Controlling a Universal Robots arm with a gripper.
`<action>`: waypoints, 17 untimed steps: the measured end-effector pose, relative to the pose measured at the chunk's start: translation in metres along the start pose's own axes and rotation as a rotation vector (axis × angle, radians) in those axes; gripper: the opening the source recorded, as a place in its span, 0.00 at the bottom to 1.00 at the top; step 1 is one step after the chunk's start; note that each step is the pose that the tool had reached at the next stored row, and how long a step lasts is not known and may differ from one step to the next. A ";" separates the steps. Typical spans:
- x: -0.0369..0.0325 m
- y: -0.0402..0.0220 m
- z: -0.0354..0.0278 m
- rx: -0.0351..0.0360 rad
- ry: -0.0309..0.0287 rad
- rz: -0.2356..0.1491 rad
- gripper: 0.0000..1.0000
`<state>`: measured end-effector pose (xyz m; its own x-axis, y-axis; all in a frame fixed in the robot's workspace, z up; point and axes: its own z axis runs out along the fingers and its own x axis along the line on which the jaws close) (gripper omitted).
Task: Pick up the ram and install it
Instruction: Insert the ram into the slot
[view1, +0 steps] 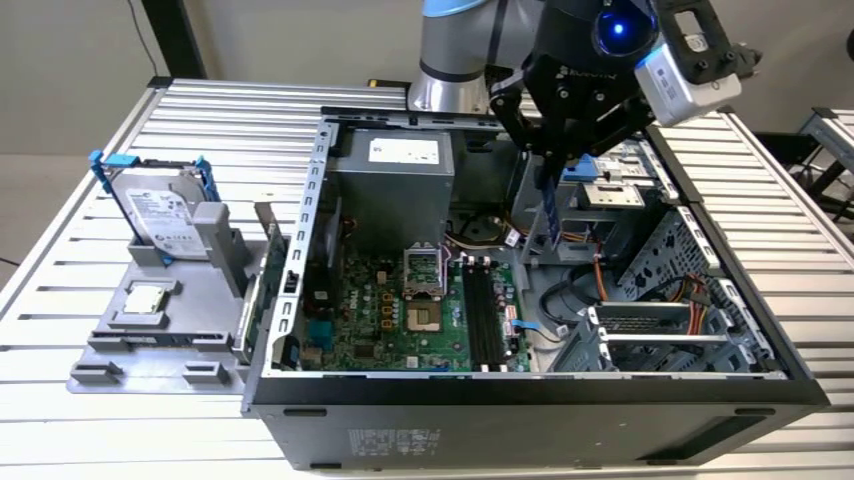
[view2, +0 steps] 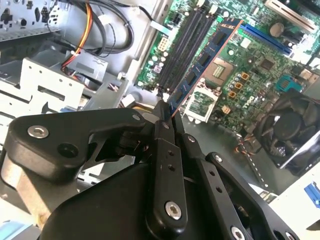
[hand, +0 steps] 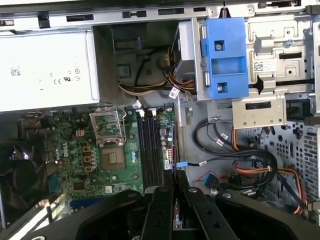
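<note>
I'm working over a slatted counter (view1: 80, 420) that carries the open computer case (view1: 534, 400), with the motherboard (view1: 387, 320) lying flat on the case floor. The black memory slots (view1: 483, 320) run along the board's side toward the exterior view's right. My gripper (view2: 165, 112) hangs above the case interior, clamped on one end of the ram (view2: 205, 62). The stick juts straight out from the gripper toward the board. I judge its long axis points down at the slots rather than lying along them, and its free end is well clear of them.
</note>
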<state>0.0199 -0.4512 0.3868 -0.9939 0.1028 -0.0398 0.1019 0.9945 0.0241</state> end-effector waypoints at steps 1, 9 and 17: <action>-0.0012 0.0001 0.0011 -0.0004 0.0002 -0.008 0.00; -0.0030 0.0001 0.0082 -0.0018 0.0011 -0.046 0.00; -0.0029 0.0000 0.0103 -0.0018 0.0012 -0.046 0.00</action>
<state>0.0232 -0.4512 0.3766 -0.9976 0.0566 -0.0397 0.0557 0.9982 0.0241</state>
